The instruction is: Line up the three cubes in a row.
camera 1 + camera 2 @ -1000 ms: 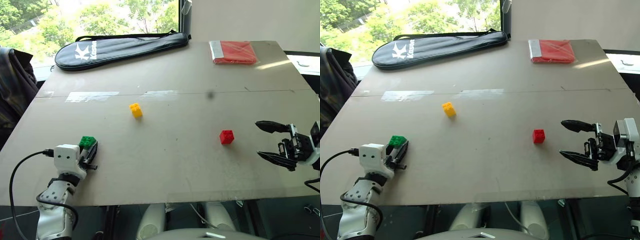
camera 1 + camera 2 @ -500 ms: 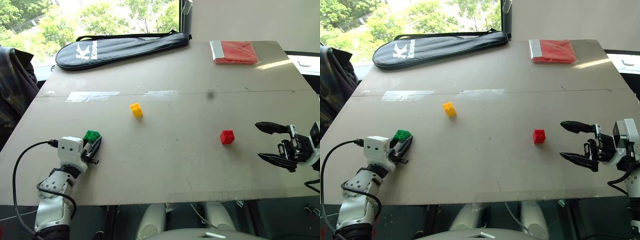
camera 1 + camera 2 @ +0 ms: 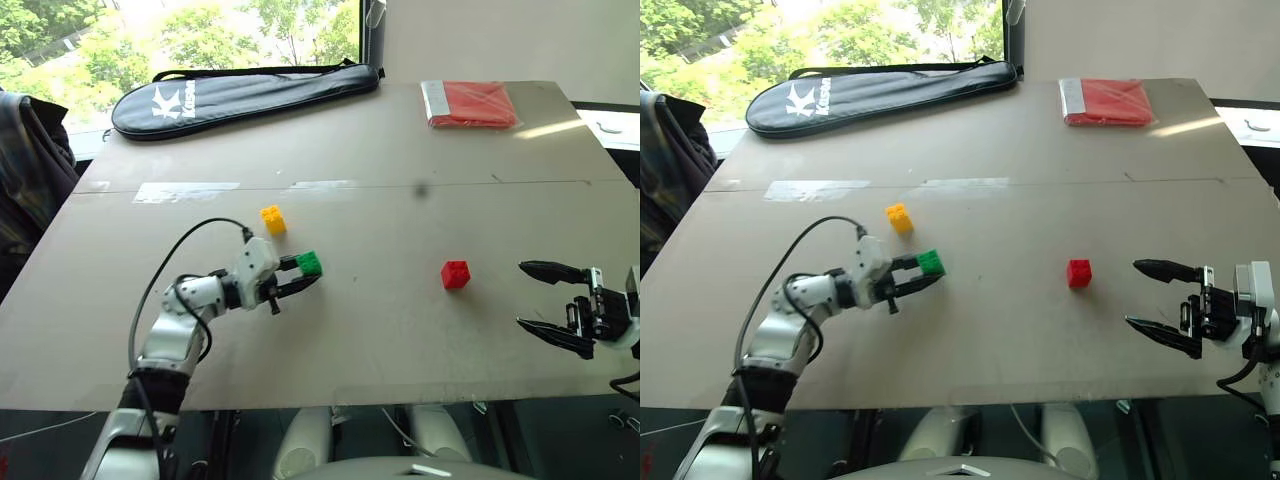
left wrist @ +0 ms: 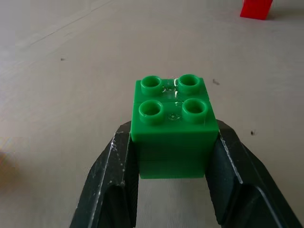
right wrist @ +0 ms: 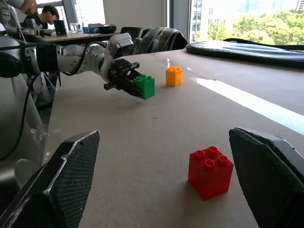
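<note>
Desk (image 3: 400, 160): broad, pale brown, with strips of clear tape across its middle. Green brick (image 3: 308, 263): studs up, clamped between the two black fingers of the left claw (image 3: 303, 275), carried just above the desk surface; the left wrist view shows a finger (image 4: 118, 175) pressed flat against each side of the brick. It sits just to the right of and nearer than the yellow brick, not touching it. Yellow brick (image 3: 272, 219): standing alone on the desk, studs up, just below the tape line. Red brick (image 3: 455, 274): standing alone on the desk, studs up, well to the right of the green one and roughly level with it. Right claw (image 3: 548, 300): at the right edge of the desk, pointing left toward the red brick, its fingers spread wide with nothing between them; the right wrist view shows the red brick on the desk in the gap between its two fingers, apart from both. Black racket bag (image 3: 240, 95): long, with white lettering, lying along the far left edge of the desk. Flat red packet (image 3: 468, 103): lying at the far right corner. Dark jacket (image 3: 30, 160): draped beside the desk on the left. Person (image 5: 47, 14): seated at another table in the background, seen in the right wrist view.
</note>
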